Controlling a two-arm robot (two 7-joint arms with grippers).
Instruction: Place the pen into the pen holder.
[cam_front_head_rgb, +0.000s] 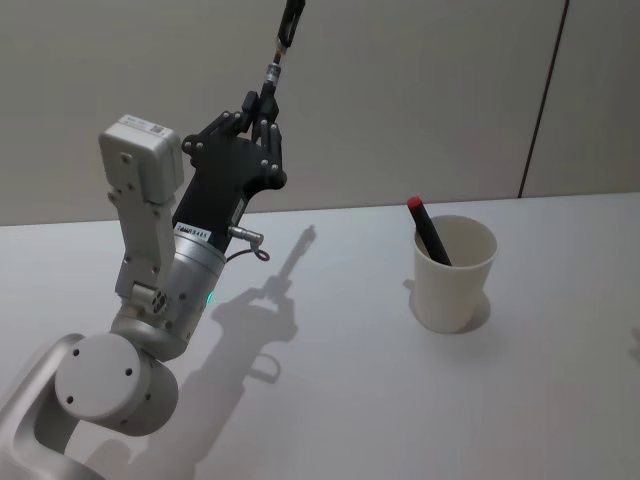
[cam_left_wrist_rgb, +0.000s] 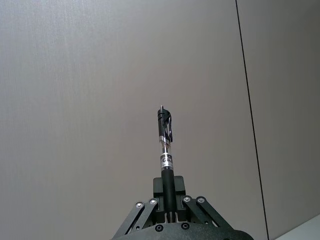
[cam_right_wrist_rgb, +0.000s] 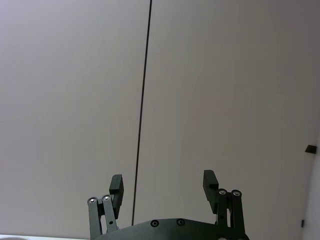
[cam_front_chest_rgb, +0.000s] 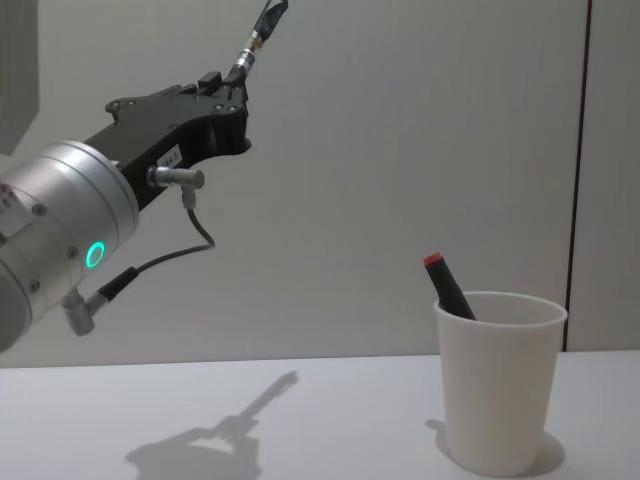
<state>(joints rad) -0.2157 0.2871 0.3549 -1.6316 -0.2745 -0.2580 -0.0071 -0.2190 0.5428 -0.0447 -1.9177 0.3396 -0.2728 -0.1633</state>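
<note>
A black pen (cam_front_head_rgb: 283, 40) with a clear barrel sticks up and away from my left gripper (cam_front_head_rgb: 262, 100), which is shut on the pen's lower end and held high above the table's left half. The left wrist view has the pen (cam_left_wrist_rgb: 165, 145) rising straight out of the left gripper (cam_left_wrist_rgb: 169, 195) against the wall. In the chest view the pen (cam_front_chest_rgb: 258, 30) tilts to the upper right out of the left gripper (cam_front_chest_rgb: 232, 80). The pen holder (cam_front_head_rgb: 455, 275), a white paper cup, stands upright on the table to the right, well below and apart from the pen. My right gripper (cam_right_wrist_rgb: 164, 182) is open, holding nothing and facing the wall.
A black marker with a red end (cam_front_head_rgb: 428, 228) leans inside the pen holder (cam_front_chest_rgb: 497, 395), its tip (cam_front_chest_rgb: 447, 283) above the rim. The white table (cam_front_head_rgb: 330, 400) carries the arm's shadow between arm and cup. A grey wall stands behind.
</note>
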